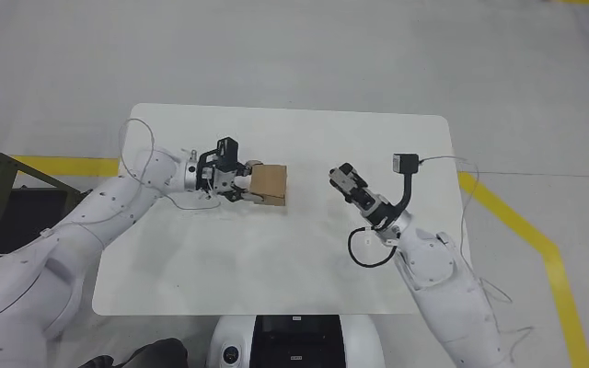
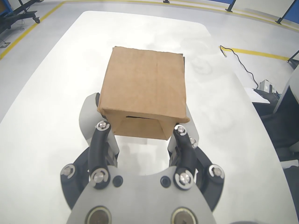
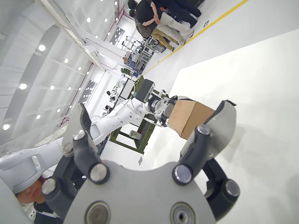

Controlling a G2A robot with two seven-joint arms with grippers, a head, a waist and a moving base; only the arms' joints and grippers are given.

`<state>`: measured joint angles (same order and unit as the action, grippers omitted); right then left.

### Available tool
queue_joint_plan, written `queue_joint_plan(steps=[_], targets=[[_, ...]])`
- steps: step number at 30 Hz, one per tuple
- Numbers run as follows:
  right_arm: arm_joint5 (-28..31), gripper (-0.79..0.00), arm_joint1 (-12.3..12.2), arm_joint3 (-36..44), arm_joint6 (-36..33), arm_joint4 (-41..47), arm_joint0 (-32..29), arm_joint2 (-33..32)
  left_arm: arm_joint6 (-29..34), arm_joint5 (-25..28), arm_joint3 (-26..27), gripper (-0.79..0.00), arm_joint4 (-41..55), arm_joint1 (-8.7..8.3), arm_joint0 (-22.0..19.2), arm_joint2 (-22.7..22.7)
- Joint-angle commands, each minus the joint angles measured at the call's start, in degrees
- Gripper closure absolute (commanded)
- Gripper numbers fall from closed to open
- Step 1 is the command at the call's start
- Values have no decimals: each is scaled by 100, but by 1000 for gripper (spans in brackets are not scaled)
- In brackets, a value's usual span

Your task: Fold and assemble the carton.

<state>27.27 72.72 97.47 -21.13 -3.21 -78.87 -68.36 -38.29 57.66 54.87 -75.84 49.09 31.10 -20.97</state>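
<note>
Grasping the carton (image 1: 269, 185), already squared into a box, by its open end in the left jaws at the desk (image 1: 276, 267) centre, with the right jaws released well apart; seemingly only that end left to close.

Bright, even light comes from rows of round ceiling lamps (image 3: 42, 47) overhead. The white desk (image 1: 276, 267) glares almost to blankness, pale and washed. The carton (image 2: 144, 82) throws only a soft, faint shadow on the desk beneath its near end. Both wrist views bend straight edges, and the yellow floor line (image 2: 140, 0) curves.
</note>
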Motion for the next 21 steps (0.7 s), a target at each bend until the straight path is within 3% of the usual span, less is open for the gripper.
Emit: queue_joint_plan(steps=[1, 7, 9, 10, 11, 12, 21], targets=[[171, -785, -3, -96, 0, 59, 1, -18, 127, -141, -122, -422, 1, 84, -13, -8], [539, -785, 2, -356, 15, 164, 37, 12, 375, -392, -422, -434, -88, 352, -24, 37], [573, -785, 6, -425, 30, 181, 54, 33, 381, -351, -543, -489, -82, 431, -27, 46], [579, -785, 8, -454, 33, 186, 63, 43, 383, -332, -611, -573, -92, 466, -34, 48], [583, -785, 10, -475, 33, 187, 73, 52, 377, -319, -684, -739, -95, 497, -42, 43], [582, -785, 11, -491, 32, 186, 81, 62, 366, -297, -749, -785, -100, 525, -54, 36], [668, -785, 13, -628, -180, 324, 185, 152, -141, -67, -1058, -785, -164, 559, -156, -220]])
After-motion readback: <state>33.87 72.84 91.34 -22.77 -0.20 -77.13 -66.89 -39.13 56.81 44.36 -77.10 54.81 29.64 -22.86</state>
